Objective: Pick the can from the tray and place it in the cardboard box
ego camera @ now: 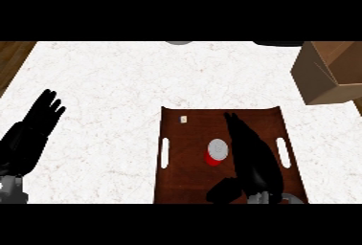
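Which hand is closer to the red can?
The right hand. It is open over the tray, just to the right of the can. The left hand rests open far off at the view's left edge, over the counter.

A red can with a silver top stands upright mid-tray; the open cardboard box sits far right.
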{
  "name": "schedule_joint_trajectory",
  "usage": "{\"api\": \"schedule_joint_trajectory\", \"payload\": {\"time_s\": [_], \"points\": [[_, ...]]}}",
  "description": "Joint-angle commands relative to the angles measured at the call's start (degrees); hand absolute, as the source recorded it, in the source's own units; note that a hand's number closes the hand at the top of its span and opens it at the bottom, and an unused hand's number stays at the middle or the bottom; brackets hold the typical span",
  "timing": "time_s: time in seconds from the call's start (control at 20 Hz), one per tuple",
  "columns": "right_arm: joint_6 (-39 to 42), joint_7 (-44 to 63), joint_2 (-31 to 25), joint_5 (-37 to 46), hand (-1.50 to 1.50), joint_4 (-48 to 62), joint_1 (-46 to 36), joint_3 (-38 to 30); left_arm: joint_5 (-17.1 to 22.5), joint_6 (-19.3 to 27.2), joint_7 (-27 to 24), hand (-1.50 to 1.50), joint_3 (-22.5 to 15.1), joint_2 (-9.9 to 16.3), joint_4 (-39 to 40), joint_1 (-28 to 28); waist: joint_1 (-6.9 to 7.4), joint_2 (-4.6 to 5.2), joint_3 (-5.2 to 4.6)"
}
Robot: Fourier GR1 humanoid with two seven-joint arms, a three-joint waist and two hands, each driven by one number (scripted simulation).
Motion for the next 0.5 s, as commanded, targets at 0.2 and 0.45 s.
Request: {"api": "schedule_joint_trajectory", "payload": {"time_s": [0.2,0.45], "points": [[4.73,5.11,3.47,2.00,-1.50,4.81,-1.99,-1.16,-0.95,-1.03,0.38,0.00,0.55,-1.62,-0.46,0.86,-0.27,0.05,0.07],[5.52,5.85,6.75,5.45,-1.50,3.97,-3.07,-0.78,-1.15,0.12,3.63,0.00,1.66,-1.98,-4.23,0.83,-0.26,-0.06,0.08]]}}
